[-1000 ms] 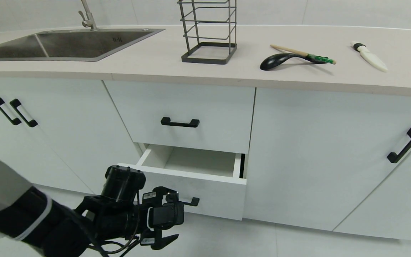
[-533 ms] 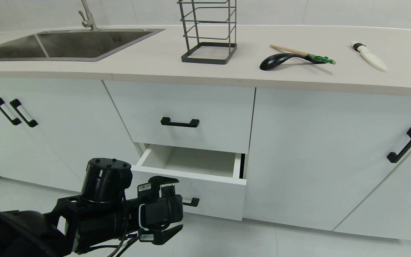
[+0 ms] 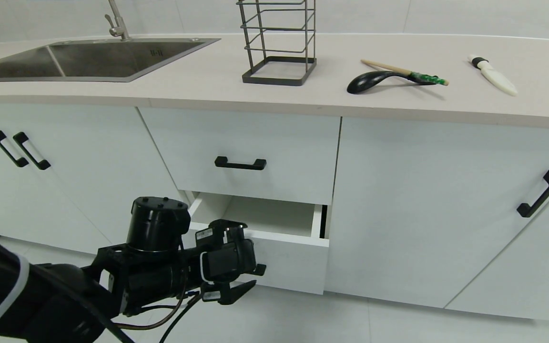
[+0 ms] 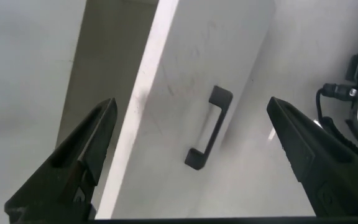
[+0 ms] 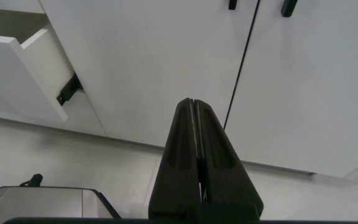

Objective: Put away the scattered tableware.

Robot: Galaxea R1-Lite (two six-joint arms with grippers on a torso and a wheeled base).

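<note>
On the counter lie a black spoon [image 3: 369,81], a wooden stick with a green end [image 3: 404,72] resting across it, and a white knife with a black band [image 3: 493,76]. Below, the lower drawer [image 3: 293,261] stands partly open. My left gripper [image 3: 248,255] is open and held low just in front of the drawer's black handle [image 3: 257,270]. In the left wrist view the open left gripper [image 4: 191,109] frames that handle [image 4: 209,128] without touching it. My right gripper [image 5: 194,107] is shut on nothing, facing the cabinet doors near the floor.
A black wire rack [image 3: 279,44] stands on the countertop [image 3: 198,81], with a steel sink [image 3: 88,56] and tap at the far left. A shut upper drawer [image 3: 240,163] sits above the open one. Cabinet doors with black handles flank both sides.
My left arm dipped back to the left, then came up and to the right, closer to the lower drawer's handle. The drawer and the tableware have not moved.
</note>
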